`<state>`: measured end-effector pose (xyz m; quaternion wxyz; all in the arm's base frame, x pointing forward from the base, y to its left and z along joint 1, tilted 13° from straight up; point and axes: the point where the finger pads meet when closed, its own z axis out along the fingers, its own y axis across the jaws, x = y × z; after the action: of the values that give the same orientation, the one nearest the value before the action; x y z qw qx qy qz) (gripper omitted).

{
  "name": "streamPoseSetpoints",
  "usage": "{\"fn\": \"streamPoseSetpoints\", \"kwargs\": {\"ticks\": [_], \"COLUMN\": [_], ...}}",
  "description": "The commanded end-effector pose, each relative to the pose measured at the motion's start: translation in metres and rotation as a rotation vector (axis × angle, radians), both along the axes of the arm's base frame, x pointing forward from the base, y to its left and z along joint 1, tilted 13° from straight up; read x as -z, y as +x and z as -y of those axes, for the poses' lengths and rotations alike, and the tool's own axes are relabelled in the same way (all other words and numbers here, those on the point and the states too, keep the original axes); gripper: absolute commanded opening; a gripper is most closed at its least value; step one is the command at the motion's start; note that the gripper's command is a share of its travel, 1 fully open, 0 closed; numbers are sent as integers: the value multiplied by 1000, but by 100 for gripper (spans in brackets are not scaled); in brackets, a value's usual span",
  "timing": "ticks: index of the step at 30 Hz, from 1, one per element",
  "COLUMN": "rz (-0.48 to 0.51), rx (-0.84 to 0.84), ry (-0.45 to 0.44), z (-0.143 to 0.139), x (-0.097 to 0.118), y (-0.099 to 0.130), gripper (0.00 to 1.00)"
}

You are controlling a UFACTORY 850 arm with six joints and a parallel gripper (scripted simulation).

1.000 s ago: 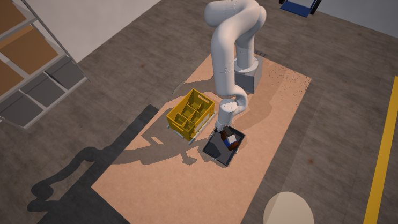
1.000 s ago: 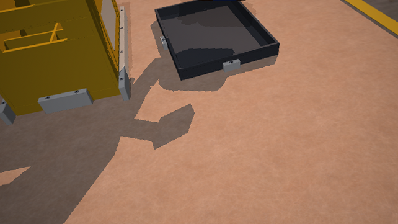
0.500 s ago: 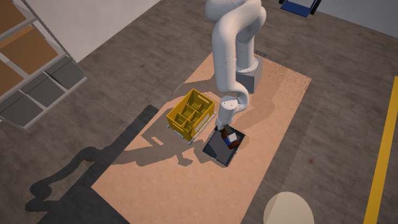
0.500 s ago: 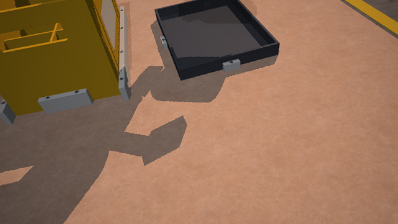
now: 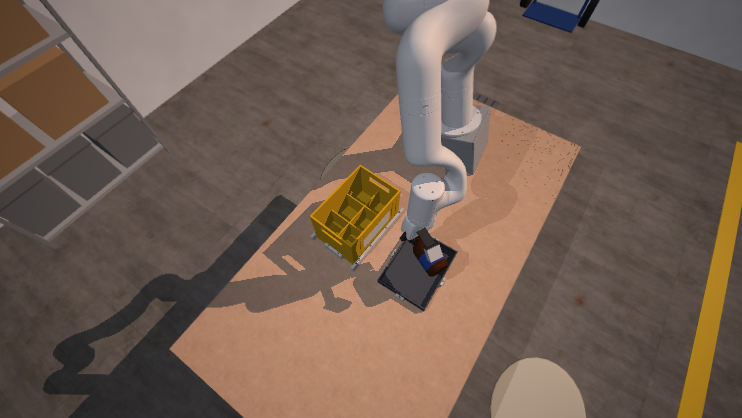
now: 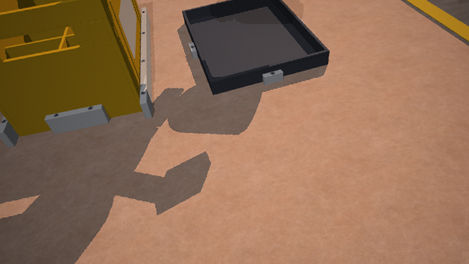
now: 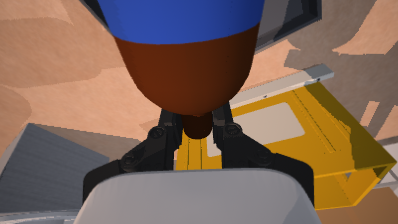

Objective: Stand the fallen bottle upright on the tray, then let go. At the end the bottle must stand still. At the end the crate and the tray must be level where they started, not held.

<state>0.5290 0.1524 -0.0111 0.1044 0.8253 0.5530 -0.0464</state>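
The brown bottle (image 5: 435, 262) (image 7: 190, 75) with a blue label is held by its neck, lifted above the dark tray (image 5: 406, 277) (image 6: 299, 61) and tilted, with its base pointing away from the wrist. My gripper (image 5: 418, 240) (image 7: 196, 99) is shut on the bottle's neck. In the exterior view the tray lies flat and holds nothing; the bottle and gripper are above that frame. The yellow crate (image 5: 332, 228) (image 6: 53, 82) (image 7: 345, 145) stands left of the tray.
The arm's grey base block (image 5: 475, 145) stands behind the tray. Grey brackets (image 6: 272, 76) sit at the feet of the tray and crate. A metal shelf rack (image 5: 62, 129) stands far left, and a yellow floor line (image 5: 711, 290) runs at the right.
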Motion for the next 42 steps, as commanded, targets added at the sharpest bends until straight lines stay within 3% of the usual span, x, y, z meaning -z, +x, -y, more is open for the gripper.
{"fn": "streamPoseSetpoints", "kwargs": {"ticks": [1,24,42], "rz": [2,2,2], "rx": [0,0,0], "ry": [1,1,1], "z": [-2,-8,-10], "x": [-7,-33,-40], "y": [1,0,-1], "gripper": [0,0,0]}}
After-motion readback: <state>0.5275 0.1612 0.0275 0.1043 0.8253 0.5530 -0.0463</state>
